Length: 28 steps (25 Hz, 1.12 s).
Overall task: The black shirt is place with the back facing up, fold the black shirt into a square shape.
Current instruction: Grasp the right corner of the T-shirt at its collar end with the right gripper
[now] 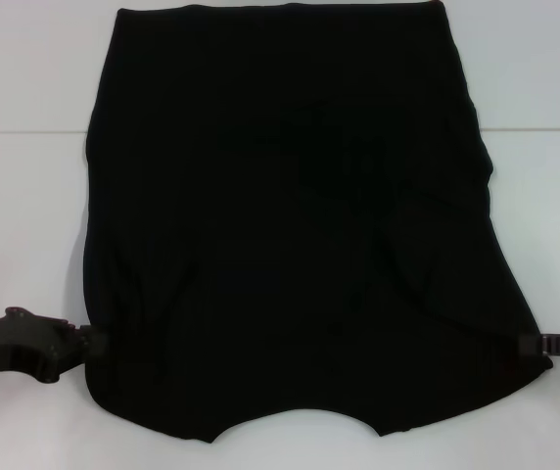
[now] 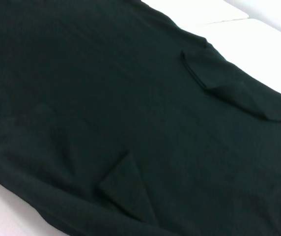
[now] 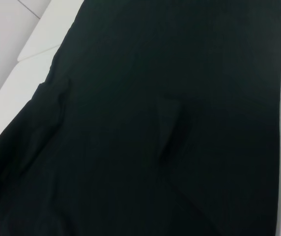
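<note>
Both grippers at black shirt (image 1: 290,225) edges

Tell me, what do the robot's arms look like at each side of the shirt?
Both are black and hard-looking. The left gripper ends a thick, rounded, angular black arm piece. The right gripper is thinner, a narrow black bar with small ridged details. No cables or markings show. Between them lies the black shirt on the white table.

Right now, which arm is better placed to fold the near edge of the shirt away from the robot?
Neither clearly; both. The left gripper meets the black shirt at its near left edge, the right gripper at its near right edge, at about matching height, so a two-arm fold likely suits.
</note>
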Motion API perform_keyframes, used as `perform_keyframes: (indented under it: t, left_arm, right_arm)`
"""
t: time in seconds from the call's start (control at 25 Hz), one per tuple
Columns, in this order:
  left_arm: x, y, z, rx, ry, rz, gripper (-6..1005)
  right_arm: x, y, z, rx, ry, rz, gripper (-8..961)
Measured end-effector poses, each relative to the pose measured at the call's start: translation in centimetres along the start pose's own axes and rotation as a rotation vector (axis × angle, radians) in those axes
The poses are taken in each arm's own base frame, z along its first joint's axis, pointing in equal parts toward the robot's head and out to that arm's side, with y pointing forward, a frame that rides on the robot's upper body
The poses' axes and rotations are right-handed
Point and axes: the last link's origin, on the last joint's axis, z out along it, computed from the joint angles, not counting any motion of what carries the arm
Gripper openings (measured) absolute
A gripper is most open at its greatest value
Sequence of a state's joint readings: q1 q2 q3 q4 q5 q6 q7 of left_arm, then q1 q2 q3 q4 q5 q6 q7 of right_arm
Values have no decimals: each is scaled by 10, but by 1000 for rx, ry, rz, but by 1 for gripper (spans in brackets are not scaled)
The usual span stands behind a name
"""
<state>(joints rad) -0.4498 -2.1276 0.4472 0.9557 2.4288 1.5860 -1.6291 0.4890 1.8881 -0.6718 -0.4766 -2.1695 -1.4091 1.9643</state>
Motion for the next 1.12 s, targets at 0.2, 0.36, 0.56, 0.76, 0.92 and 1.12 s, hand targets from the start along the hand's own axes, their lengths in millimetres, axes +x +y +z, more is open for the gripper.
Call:
perform_keyframes:
  t: [0.2, 0.36, 0.56, 0.76, 0.92, 1.12]
  left_arm:
    - [0, 0, 0, 0, 1, 1, 84]
    - [1, 0, 0, 0, 1, 1, 84]
    - [1, 0, 0, 0, 2, 1, 83]
    - [1, 0, 0, 0, 3, 1, 84]
    - [1, 0, 0, 0, 3, 1, 85]
    - [1, 0, 0, 0, 3, 1, 85]
  right_arm:
    - [0, 1, 2, -4, 7, -4, 759]
    - [0, 5, 6, -15, 20, -12, 759]
    - [-2, 8, 11, -25, 26, -21, 758]
    - [-4, 10, 13, -30, 26, -26, 749]
    - [-4, 11, 16, -29, 30, -31, 740]
    - [-6, 12, 19, -24, 30, -36, 647]
